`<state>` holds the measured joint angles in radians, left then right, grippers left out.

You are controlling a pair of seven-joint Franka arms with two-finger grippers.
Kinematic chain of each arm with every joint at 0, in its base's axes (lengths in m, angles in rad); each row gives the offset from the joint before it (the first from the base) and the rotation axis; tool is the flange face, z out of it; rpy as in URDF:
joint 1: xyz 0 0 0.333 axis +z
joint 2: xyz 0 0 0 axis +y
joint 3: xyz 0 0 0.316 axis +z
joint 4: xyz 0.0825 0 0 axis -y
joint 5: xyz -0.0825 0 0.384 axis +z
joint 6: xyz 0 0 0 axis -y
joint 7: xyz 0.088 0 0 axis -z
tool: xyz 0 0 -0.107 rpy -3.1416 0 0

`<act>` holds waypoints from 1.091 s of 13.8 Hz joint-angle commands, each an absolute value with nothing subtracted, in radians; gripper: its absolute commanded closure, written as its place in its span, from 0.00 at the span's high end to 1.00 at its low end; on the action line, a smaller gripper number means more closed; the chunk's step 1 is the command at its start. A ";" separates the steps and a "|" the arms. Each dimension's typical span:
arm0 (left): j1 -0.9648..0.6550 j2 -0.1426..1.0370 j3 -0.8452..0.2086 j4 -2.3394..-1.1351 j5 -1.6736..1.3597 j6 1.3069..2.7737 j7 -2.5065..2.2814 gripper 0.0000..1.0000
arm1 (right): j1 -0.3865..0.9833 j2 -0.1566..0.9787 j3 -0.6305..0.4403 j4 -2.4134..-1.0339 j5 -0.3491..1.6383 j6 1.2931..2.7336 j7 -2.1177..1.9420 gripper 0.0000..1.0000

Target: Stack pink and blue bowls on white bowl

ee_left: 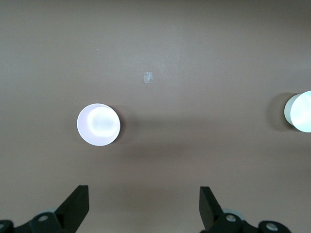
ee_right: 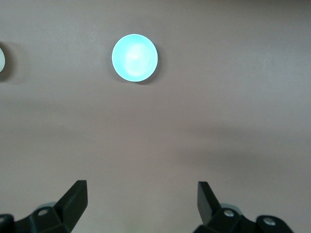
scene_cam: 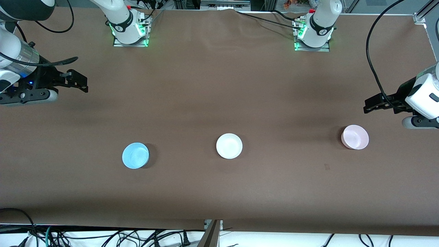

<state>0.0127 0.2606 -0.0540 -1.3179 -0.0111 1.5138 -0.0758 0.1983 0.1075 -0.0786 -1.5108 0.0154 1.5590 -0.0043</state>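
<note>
No readable text, label, brand or number shows anywhere, neither on the three bowls, the brown tabletop, nor on either arm.

Even overhead lighting; soft shadows on the counter (scene_cam: pixel 219 85). Glare washes out the blue bowl (ee_right: pixel 134 57) in the right wrist view.

Matt brown cloth table (scene_cam: pixel 219 85) (faint creases); smooth plastic-looking bowls, slight sheen.
</note>
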 commanded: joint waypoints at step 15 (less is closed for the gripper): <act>0.110 0.323 0.071 -1.505 -0.008 1.724 0.131 1.00 | 0.195 0.100 -0.075 -1.508 0.005 1.551 -0.009 1.00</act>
<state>0.0661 0.3023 0.0592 -1.4645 -0.0092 1.6628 0.0211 0.1984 0.1074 -0.0792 -1.5104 0.0153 1.5597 -0.0043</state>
